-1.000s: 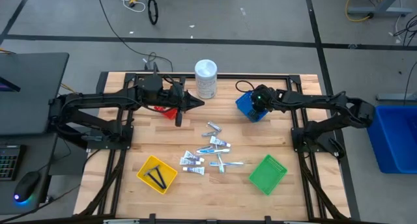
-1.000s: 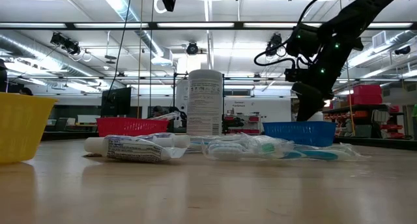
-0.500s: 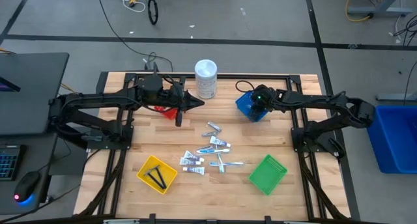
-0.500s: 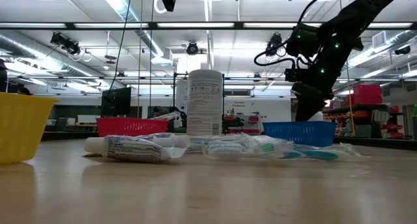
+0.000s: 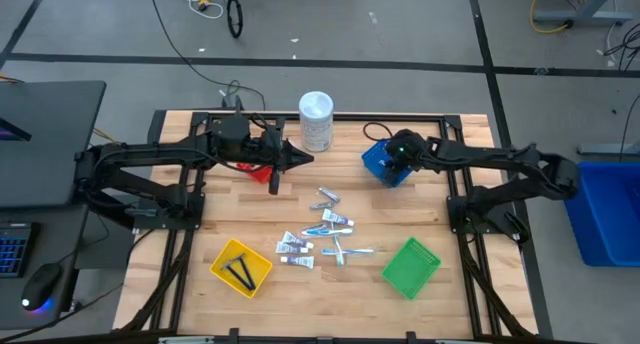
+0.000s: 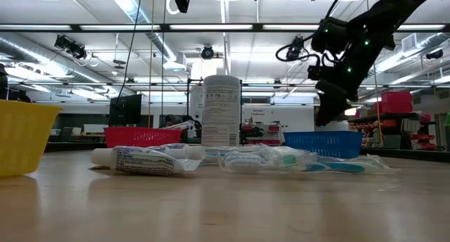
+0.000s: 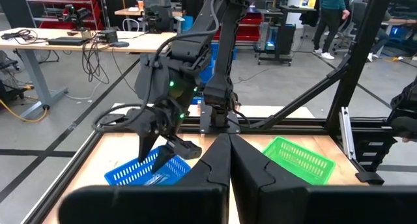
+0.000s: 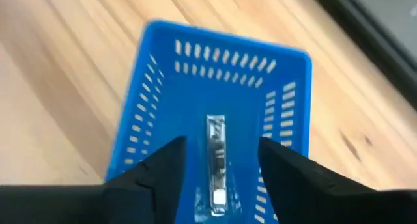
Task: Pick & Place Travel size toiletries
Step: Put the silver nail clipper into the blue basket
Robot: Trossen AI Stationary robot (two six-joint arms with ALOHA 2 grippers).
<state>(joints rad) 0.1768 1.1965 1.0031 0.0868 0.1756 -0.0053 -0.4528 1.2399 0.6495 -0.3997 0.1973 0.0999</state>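
Toiletries [image 5: 322,236] lie clustered mid-surface, toward its front edge. Your right claw [image 8: 218,160] hangs spread wide over the blue basket [image 5: 380,162] near the back edge; one silvery item [image 8: 215,157] lies inside. Your left claw [image 7: 228,160], pinched closed and empty, waits above the red basket [image 5: 250,169].

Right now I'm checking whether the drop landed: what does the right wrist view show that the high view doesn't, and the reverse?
Only the right wrist view: a slim silvery item lying on the floor of the blue basket, between the open right gripper fingers. Only the high view: the toiletries pile, the yellow basket, the green basket, and the shut left gripper. Both show the blue basket under the right gripper.
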